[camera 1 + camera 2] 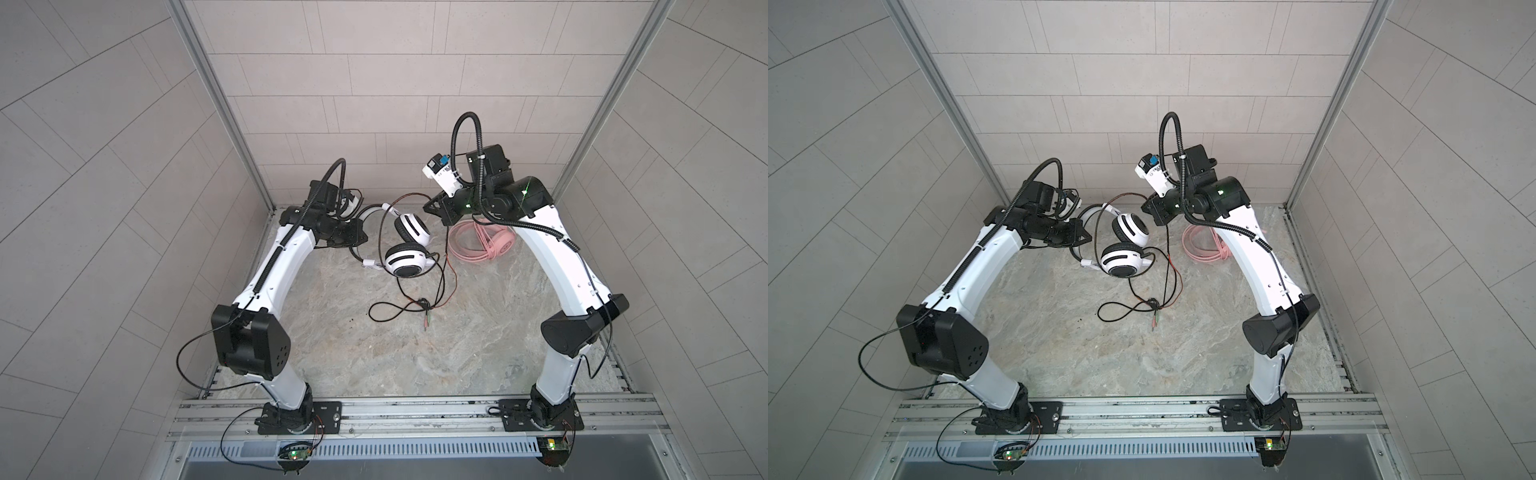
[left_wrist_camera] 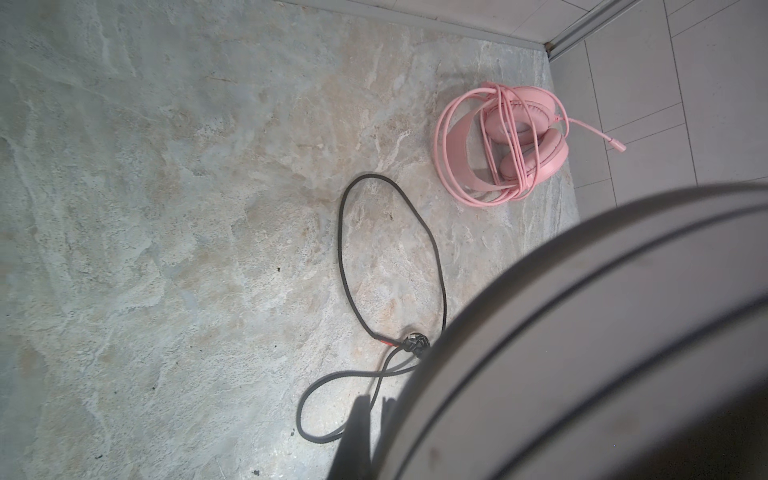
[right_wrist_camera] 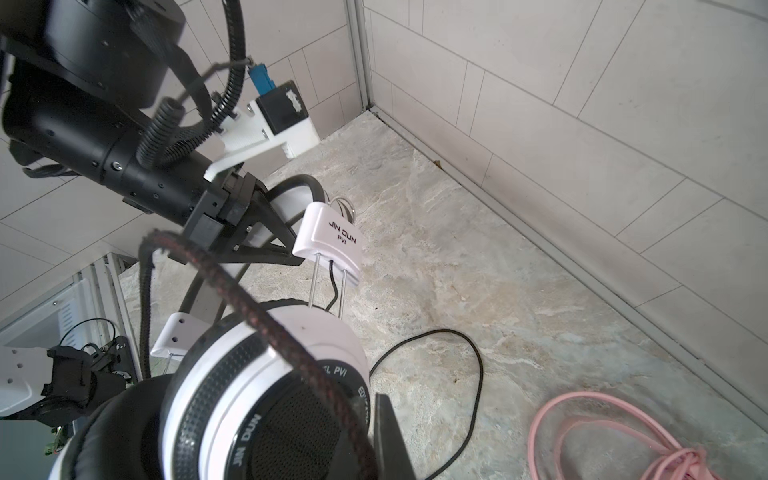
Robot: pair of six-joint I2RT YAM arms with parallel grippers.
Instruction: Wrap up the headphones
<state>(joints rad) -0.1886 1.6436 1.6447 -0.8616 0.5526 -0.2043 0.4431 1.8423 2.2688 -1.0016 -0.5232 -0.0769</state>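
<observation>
We see L claw clamped on white headset band, R claw pinching its black cable, pink headset cord-wrapped on table.

From here the right arm covers much of the pink headset in the top right view. In the left wrist view a blurred grey band swallows one end of the black cable. The white headset runs off the right wrist view's edge.
</observation>
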